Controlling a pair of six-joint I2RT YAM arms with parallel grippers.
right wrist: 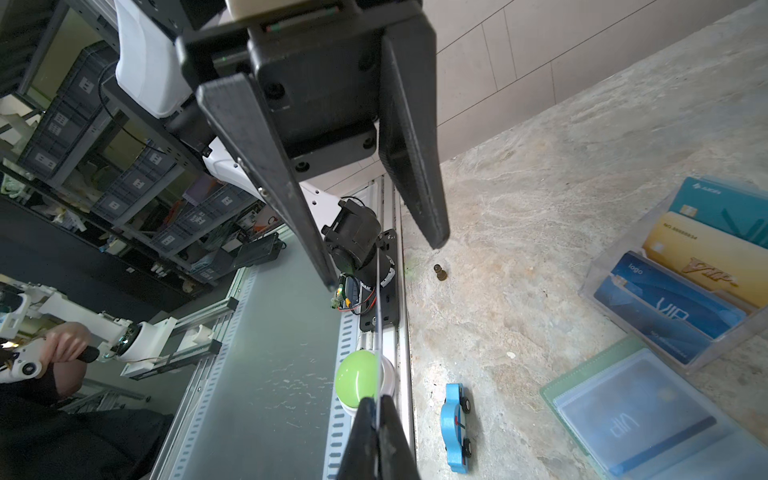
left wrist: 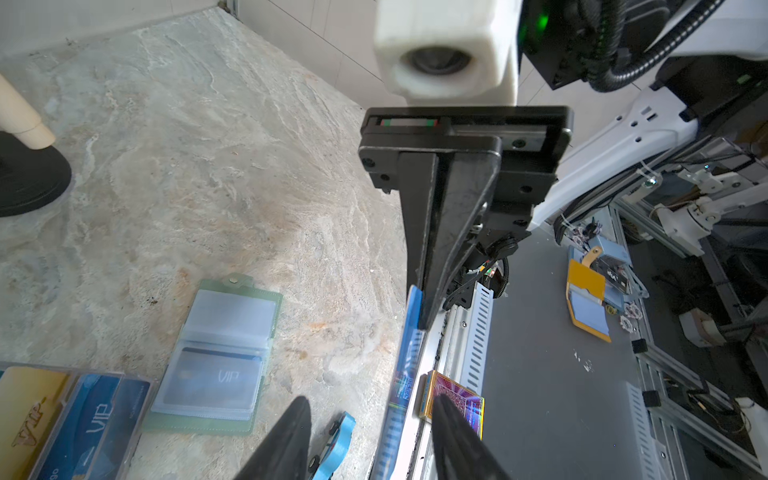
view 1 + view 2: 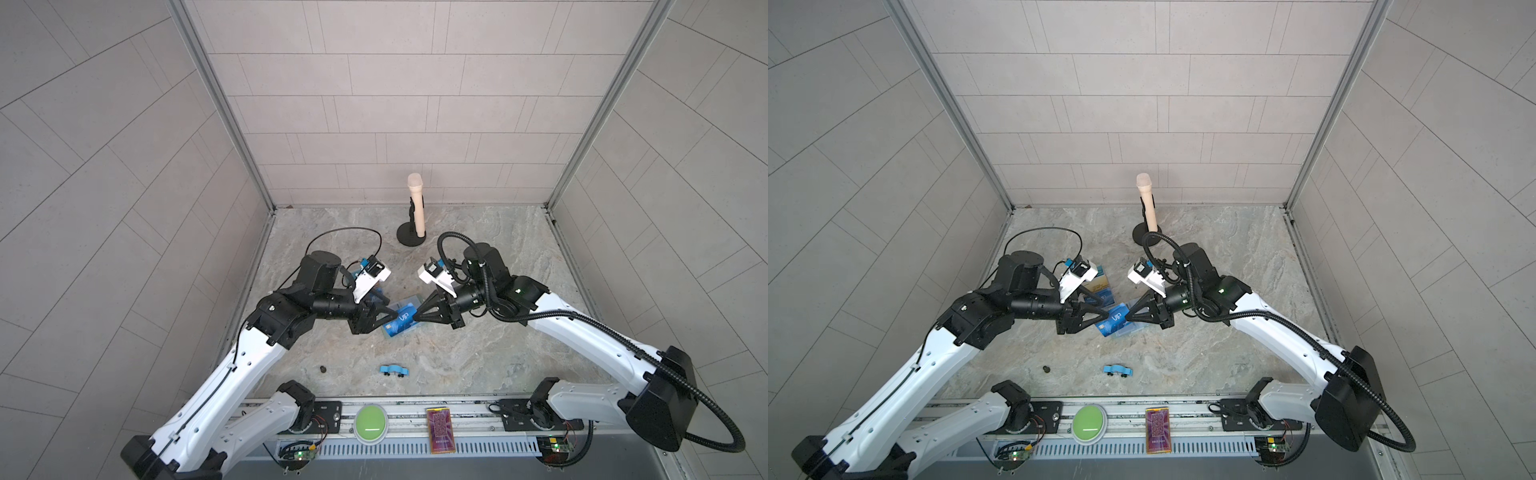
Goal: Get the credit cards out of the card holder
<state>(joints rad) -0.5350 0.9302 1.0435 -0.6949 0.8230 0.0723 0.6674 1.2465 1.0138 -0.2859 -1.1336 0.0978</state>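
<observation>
Card [image 2: 409,353] of thin, glossy blue plastic sits pinched in right gripper [image 2: 424,320].

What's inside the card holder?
The open card holder shows one dark VIP card in a clear sleeve; the sleeve by the snap looks empty. Pages underneath are covered.

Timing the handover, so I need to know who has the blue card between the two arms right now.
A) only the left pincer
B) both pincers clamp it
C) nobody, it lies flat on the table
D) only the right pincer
D: the right pincer is shut on the blue card, while the left pincer stands open with a finger on each side of it, not clamped.
</observation>
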